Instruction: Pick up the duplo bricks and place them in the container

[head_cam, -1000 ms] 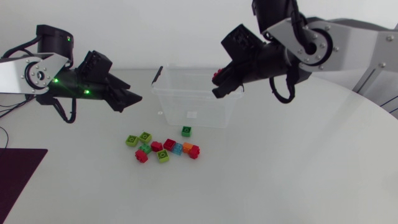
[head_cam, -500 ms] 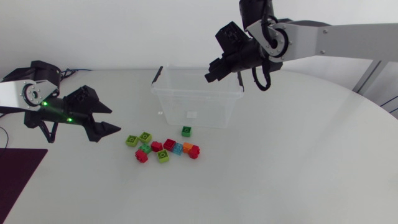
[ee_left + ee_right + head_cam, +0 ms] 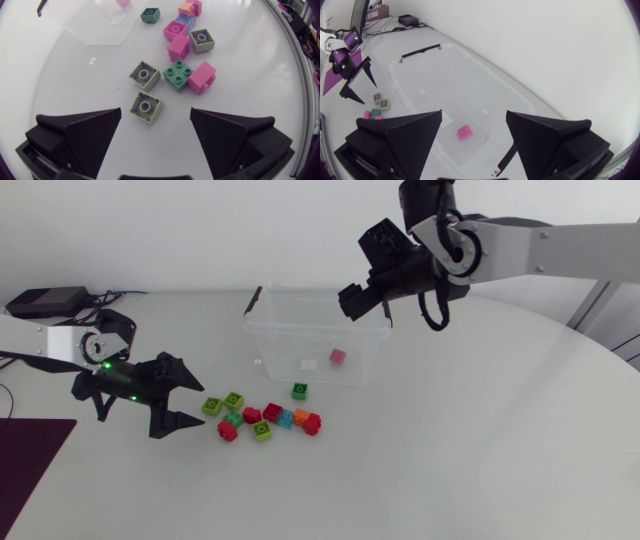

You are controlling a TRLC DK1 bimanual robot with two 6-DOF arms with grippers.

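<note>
Spread left jaws aimed at lime brick [image 3: 146, 106] at pile's [image 3: 262, 418] 9 o'clock for pickup; spread right jaws above container [image 3: 275, 345] holding one pink brick [image 3: 338, 357]

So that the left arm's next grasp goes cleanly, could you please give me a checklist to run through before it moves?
1. Left gripper open: ok.
2. Nearest light green brick lies ahead of the gap between its fingers: ok.
3. That brick apart from the second light green brick: ok, narrowly.
4. Right gripper open and empty above the container: ok.
5. Left fingers low enough to close on the brick: cannot tell.
</note>
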